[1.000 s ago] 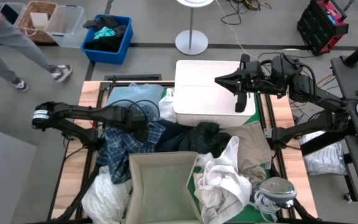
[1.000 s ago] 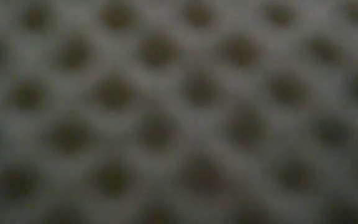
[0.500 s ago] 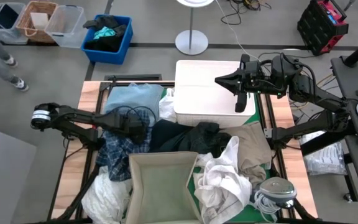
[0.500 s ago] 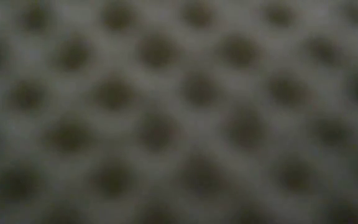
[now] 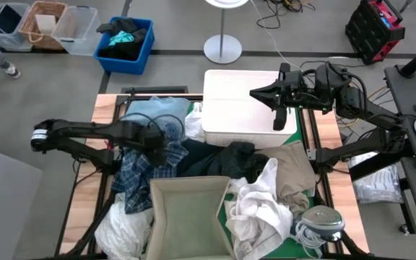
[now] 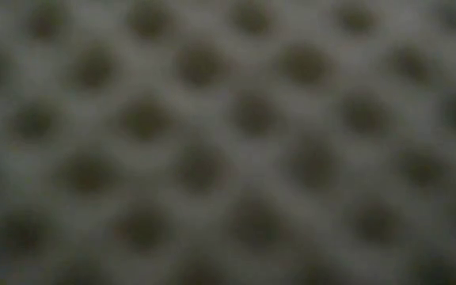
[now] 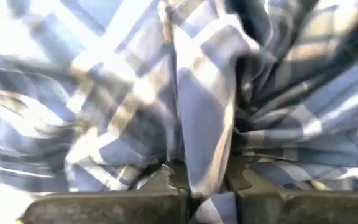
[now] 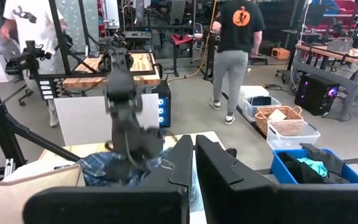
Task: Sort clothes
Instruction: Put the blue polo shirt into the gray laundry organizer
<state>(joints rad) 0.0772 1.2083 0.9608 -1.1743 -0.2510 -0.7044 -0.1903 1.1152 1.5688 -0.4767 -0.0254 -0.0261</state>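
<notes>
The clothes lie heaped on the table: a light blue shirt (image 5: pixel 150 112) at the far left, a blue plaid shirt (image 5: pixel 139 177) nearer, dark pieces (image 5: pixel 215 160) in the middle, a khaki piece (image 5: pixel 295 170) and white pieces (image 5: pixel 255 206) at the right. My left gripper (image 5: pixel 166 148) is down in the pile, shut on the plaid shirt (image 7: pixel 123 106). My right gripper (image 5: pixel 255 92) hangs shut over the white bin (image 5: pixel 248 108), holding nothing. The low view is covered by a blurred dotted surface. My left gripper pinches a raised, bunched fold of the plaid shirt (image 7: pixel 204 143) between its two fingers (image 7: pixel 166 177). The cloth around the fold is drawn into creases that run toward the grip. The rest of the shirt lies on the pile.
A tan open box (image 5: pixel 190 217) stands at the near middle of the table. A grey round object with a coiled cable (image 5: pixel 320 220) sits at the near right. On the floor beyond the table are a blue bin (image 5: pixel 125 43), clear tubs (image 5: pixel 78 29) and a lamp base (image 5: pixel 222 49).
My left gripper has shut and taken hold of the plaid shirt. The shirt's right part has been gathered from flat into a bunch at the fingers. A person on the floor at the far left has walked almost out of view.
</notes>
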